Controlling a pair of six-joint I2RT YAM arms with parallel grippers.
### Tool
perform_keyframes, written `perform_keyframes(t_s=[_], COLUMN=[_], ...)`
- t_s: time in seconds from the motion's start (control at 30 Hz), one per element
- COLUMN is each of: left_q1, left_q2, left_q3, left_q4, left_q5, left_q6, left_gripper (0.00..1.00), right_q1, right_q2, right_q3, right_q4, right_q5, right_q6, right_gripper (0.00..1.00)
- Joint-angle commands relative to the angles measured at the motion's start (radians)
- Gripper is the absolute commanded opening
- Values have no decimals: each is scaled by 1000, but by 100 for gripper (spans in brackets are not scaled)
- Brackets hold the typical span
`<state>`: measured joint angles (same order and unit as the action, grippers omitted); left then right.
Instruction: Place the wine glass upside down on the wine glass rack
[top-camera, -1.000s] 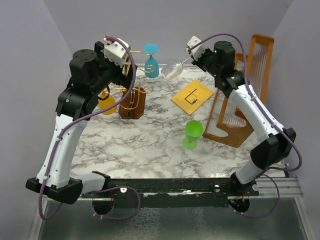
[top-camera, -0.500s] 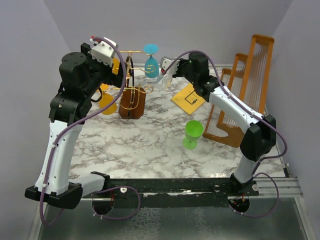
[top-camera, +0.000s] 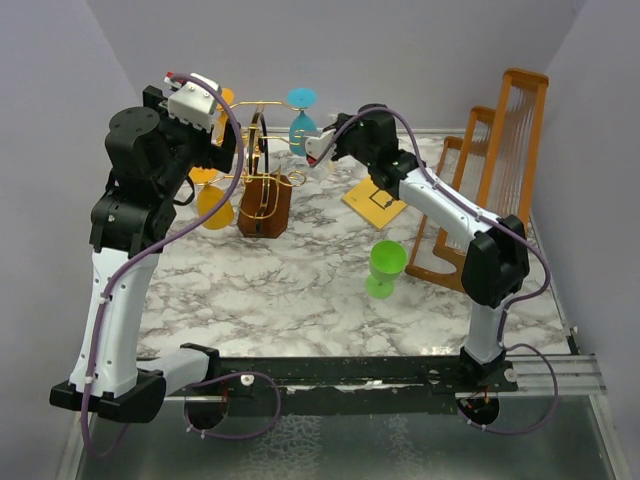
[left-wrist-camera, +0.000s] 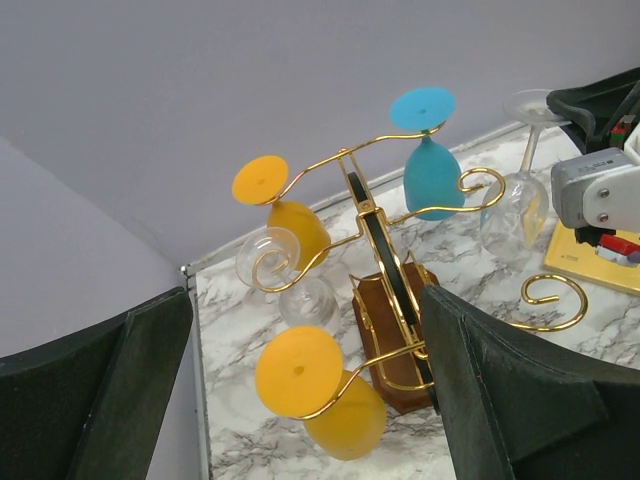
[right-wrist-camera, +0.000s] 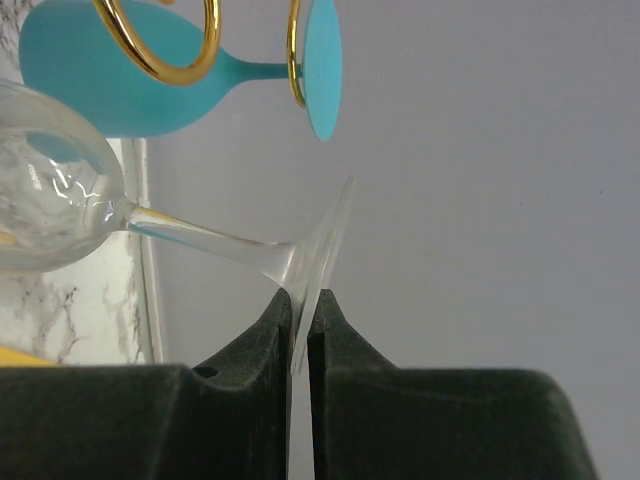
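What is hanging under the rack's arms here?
Upside down under the rack hang two orange glasses, a blue glass and a clear glass. The right gripper holds the wine glass beside the blue one; whether it is hooked is unclear. The left finger hides the lower right.

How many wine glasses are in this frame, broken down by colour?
Orange glasses: 2
Clear glasses: 2, one held by the right pincer
Blue glass: 1
Green glass: 1
Total: 6

Six wine glasses (left-wrist-camera: 512, 215), one gold rack (left-wrist-camera: 385, 310), two wooden frames (top-camera: 525, 78)
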<state>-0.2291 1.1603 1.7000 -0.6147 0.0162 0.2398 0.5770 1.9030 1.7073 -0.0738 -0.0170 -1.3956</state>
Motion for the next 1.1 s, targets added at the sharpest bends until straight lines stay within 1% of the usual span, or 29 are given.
perform_keyframes(t_s=[0.0, 0.27, 0.57, 0.73, 1.07], left_q1=[11, 17, 32, 42, 60], left_q2=[-24, -22, -25, -27, -34], left_q3=[10, 6, 7, 1, -23], left_q4=[26, 31, 32, 37, 52], left_q5=[-30, -25, -27, -17, 15], left_q6=[9, 12, 17, 16, 7], left_gripper=[98, 98, 98, 98, 98], right_q1=[9, 14, 20, 25, 45], right_q2=[29, 88, 145, 166, 191], right_q3=[76, 192, 293, 331, 387], right_q4=[92, 33, -27, -83, -138], right_q5=[-93, -189, -259, -290, -330], right_q6=[-143, -143, -188, -249, -306], right_gripper=[1, 1, 1, 1, 1])
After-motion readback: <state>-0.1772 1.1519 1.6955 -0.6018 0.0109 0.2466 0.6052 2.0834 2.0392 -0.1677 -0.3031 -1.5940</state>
